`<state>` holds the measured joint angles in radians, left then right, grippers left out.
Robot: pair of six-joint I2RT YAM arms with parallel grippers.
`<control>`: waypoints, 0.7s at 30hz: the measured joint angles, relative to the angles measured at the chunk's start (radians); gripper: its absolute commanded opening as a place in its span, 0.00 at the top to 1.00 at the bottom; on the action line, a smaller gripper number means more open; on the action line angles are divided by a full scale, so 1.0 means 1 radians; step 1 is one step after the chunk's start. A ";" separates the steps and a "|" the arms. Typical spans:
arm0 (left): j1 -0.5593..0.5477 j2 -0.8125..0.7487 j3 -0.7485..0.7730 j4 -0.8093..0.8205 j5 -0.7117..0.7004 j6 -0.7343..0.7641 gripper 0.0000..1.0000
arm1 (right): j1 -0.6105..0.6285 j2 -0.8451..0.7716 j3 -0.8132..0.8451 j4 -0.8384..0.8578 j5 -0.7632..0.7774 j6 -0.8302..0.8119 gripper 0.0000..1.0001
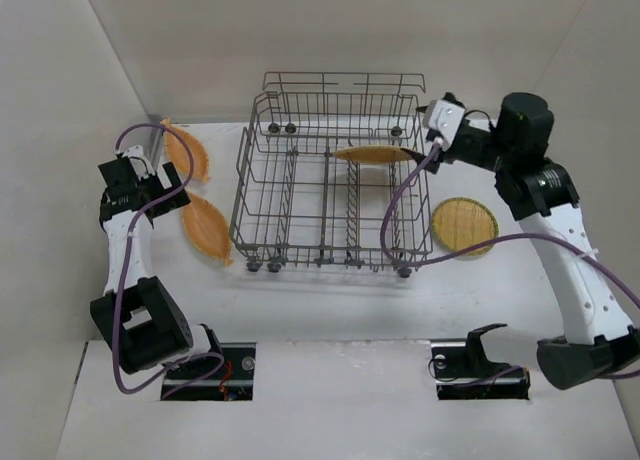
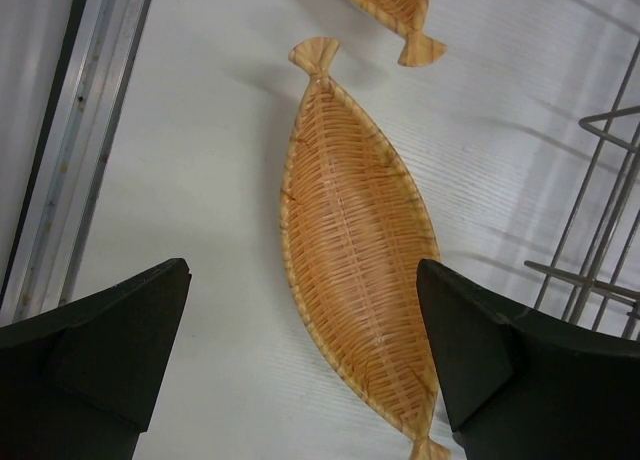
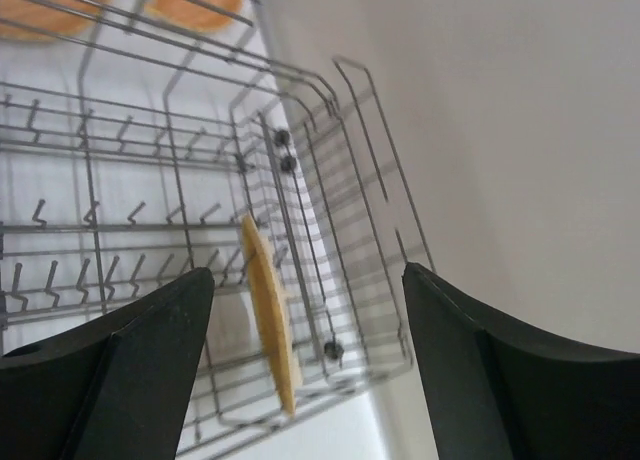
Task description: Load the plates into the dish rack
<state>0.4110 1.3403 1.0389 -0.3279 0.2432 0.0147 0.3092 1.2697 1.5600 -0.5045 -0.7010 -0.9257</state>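
Note:
The grey wire dish rack [image 1: 330,185] stands mid-table. One orange-tan plate [image 1: 372,154] stands on edge among its tines at the back right; it also shows edge-on in the right wrist view [image 3: 270,315]. My right gripper [image 1: 432,120] is open and empty, just right of and above that plate. Two leaf-shaped woven plates lie left of the rack, a far one [image 1: 186,150] and a near one [image 1: 208,228]. My left gripper [image 1: 172,185] is open above the leaf plate [image 2: 355,240] seen below its jaws. A round yellowish woven plate [image 1: 464,225] lies right of the rack.
White walls close in the table at the back and both sides. A metal rail [image 2: 75,140] runs along the left wall. The rack's left side [image 2: 600,220] stands close to the left gripper. Purple cables hang from both arms.

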 measured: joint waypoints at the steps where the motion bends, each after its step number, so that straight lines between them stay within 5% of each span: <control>1: -0.002 -0.007 -0.001 0.002 0.004 0.000 0.00 | -0.025 -0.027 -0.018 0.012 0.028 0.061 0.23; 7: -0.010 -0.040 -0.001 0.016 0.020 0.002 0.00 | -0.382 -0.086 -0.192 0.042 0.120 0.465 0.31; 13: -0.011 -0.059 -0.001 0.018 0.023 0.003 0.00 | -0.775 0.000 -0.419 0.028 0.021 0.786 0.35; 21: -0.010 -0.077 -0.001 0.017 0.023 0.007 0.00 | -0.968 0.160 -0.493 0.019 -0.113 0.945 0.38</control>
<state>0.4011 1.2629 1.0378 -0.3107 0.2657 0.0216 -0.6586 1.4300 1.0668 -0.4850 -0.8135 0.0193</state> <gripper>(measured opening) 0.997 0.620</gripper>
